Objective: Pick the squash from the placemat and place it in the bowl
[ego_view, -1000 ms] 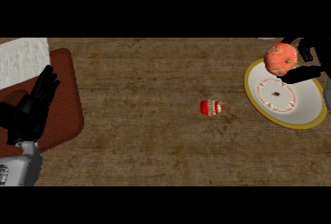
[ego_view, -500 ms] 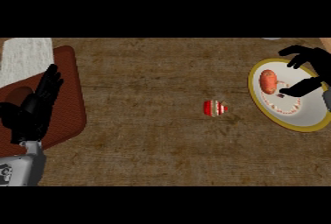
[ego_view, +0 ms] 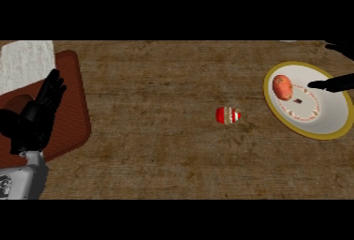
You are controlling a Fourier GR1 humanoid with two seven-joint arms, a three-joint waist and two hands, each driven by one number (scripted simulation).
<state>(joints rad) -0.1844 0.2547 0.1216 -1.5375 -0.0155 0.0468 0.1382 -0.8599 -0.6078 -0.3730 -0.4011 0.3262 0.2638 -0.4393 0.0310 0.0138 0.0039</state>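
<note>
The orange-red squash [ego_view: 281,87] lies inside the white, yellow-rimmed bowl [ego_view: 326,132] at the right of the counter. My right hand [ego_view: 335,84] shows only at the right edge, open, its fingers apart from the squash and holding nothing. The brown placemat [ego_view: 72,117] lies at the left with no squash on it. Over the placemat my left hand [ego_view: 36,117] rests open, fingers straight and pointing up.
A small red-and-white striped object [ego_view: 229,115] sits on the wooden counter between placemat and bowl. A white cloth [ego_view: 24,63] lies at the upper left, partly over the placemat.
The right hand carried the squash down into the bowl, let go of it and drew back toward the right edge. The left hand has barely moved.
</note>
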